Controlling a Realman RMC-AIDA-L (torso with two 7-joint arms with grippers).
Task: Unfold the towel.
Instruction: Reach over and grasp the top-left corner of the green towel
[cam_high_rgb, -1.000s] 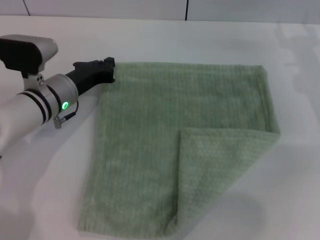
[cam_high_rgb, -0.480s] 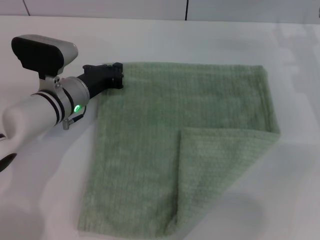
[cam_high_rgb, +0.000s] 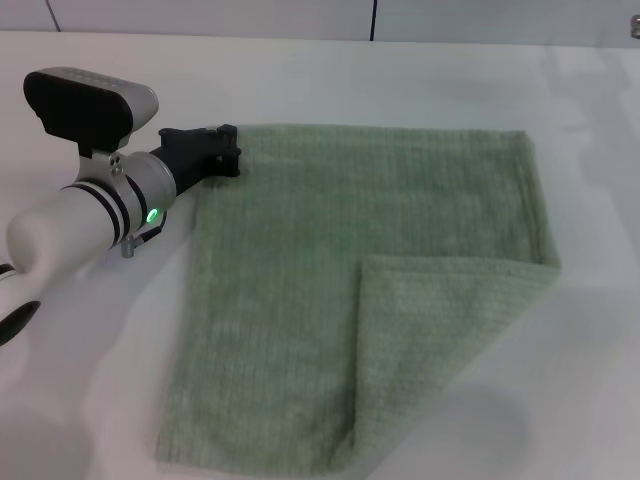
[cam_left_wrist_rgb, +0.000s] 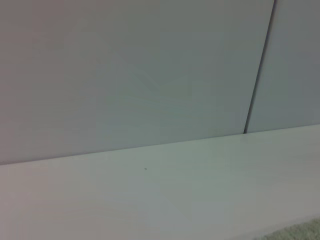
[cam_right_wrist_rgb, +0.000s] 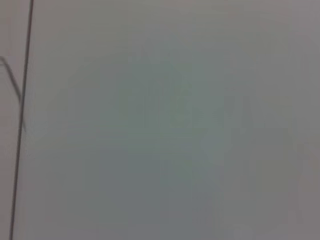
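The towel (cam_high_rgb: 300, 260) is a large pale sage-green cloth lying flat on the white table (cam_high_rgb: 90, 380) in the head view. Its near right corner (cam_high_rgb: 440, 330) is folded over onto the cloth as a triangular flap. My left gripper (cam_high_rgb: 228, 152) is at the towel's far left corner, low over the table, with its black tips at the cloth's edge. A sliver of the towel also shows in the left wrist view (cam_left_wrist_rgb: 300, 234). My right gripper is out of view; its wrist view shows only a pale wall.
A white wall (cam_high_rgb: 200, 15) with a dark vertical seam (cam_high_rgb: 373, 20) runs behind the table. The left arm's white forearm (cam_high_rgb: 70, 225) lies over the table's left side.
My left gripper moved right and slightly nearer, up to the towel's far left corner, then eased back a little. The towel has not visibly moved.
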